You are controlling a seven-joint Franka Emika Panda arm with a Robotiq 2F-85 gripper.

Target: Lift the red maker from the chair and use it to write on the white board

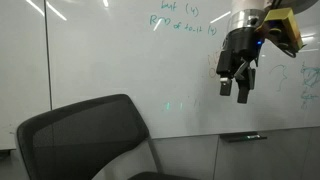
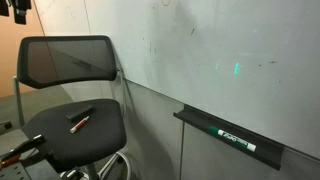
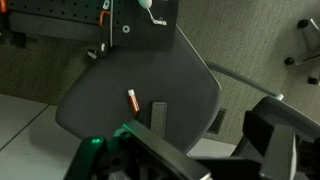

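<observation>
The red maker (image 2: 80,124) lies on the seat of the black chair (image 2: 68,62), a slim stick next to a dark flat bar (image 2: 81,113). From above, in the wrist view, the maker (image 3: 132,100) rests near the middle of the chair seat (image 3: 110,80), with the bar (image 3: 159,115) just to its right. My gripper (image 1: 234,92) hangs open and empty high in front of the white board (image 1: 110,60), well above the chair (image 1: 90,135). Its dark fingers (image 3: 150,155) frame the bottom of the wrist view. Faint green writing marks the board (image 2: 200,50).
A dark ledge (image 2: 230,135) runs under the board and carries a marker or eraser (image 2: 238,139). The same ledge item shows in an exterior view (image 1: 240,136). Grey floor and other chair legs (image 3: 305,45) surround the seat.
</observation>
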